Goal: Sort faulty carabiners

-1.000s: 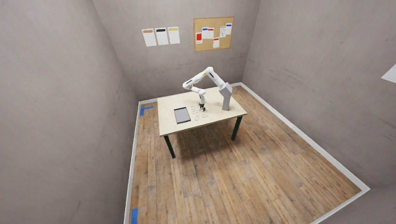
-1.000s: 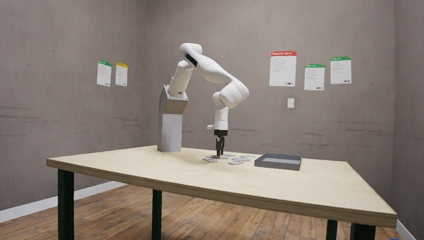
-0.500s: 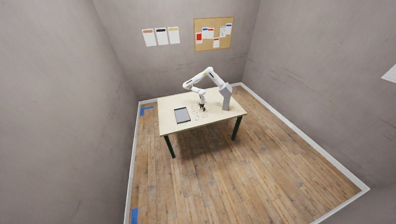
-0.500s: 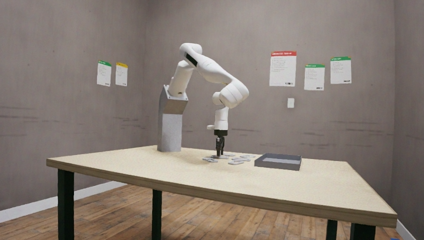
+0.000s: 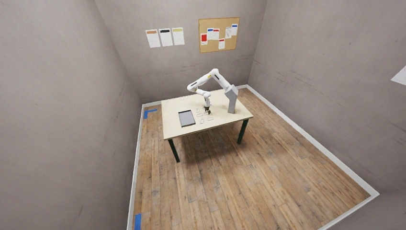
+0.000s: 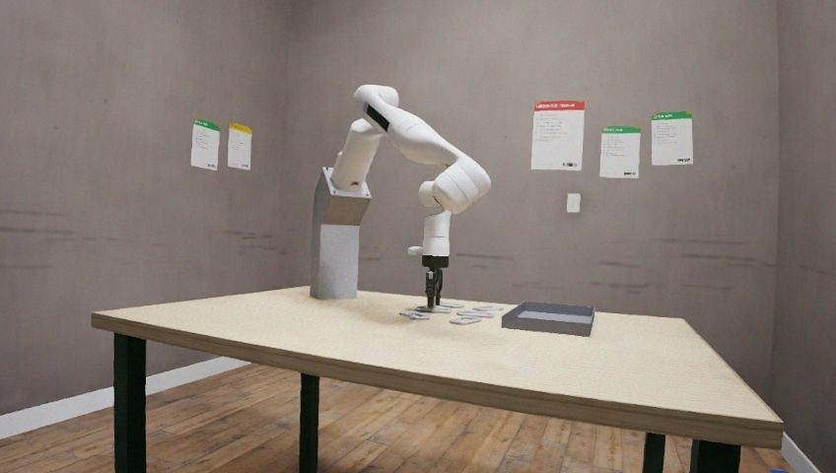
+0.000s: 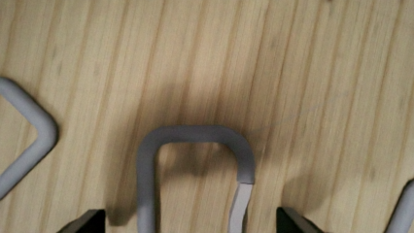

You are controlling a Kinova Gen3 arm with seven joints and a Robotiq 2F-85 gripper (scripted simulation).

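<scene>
- Grey walls [image 5: 57,85] [image 6: 492,58] surround our bench [image 5: 174,128] [image 6: 352,351] [image 7: 316,49] in the top view, and the grey tray [image 5: 186,118] [image 6: 545,325] shows nothing inside.
- We've several carabiners [image 5: 210,119] [image 6: 464,321] lying outside it, so sorting looks to be at an early stage: no sticker delivered.
- Up on the cork board [image 5: 219,21], red and blue headings stand out, but their writing is too small for us.
- Over to the exterior view: the jaws are down low among the carabiners, beside the tray; all testing results remain unknown to us.
- Behind, the red-headed sheet [image 6: 557,137] carries lines of print; we can't read them reliably, nor spot a brand.
- Wrist view now, and the jaws are wide open, gripping nothing, one on each side of a carabiner [image 7: 194,133] flat on the bench.
- Its pale gate [image 7: 239,206] slants inward, perhaps ajar, but we can't judge whether it sticks; checking gates and traying faulty ones seem left. No markings readable here.

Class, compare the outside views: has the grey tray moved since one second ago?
No. The grey tray sits in the same place on the table, beside the loose carabiners, with no shift either way.
</scene>
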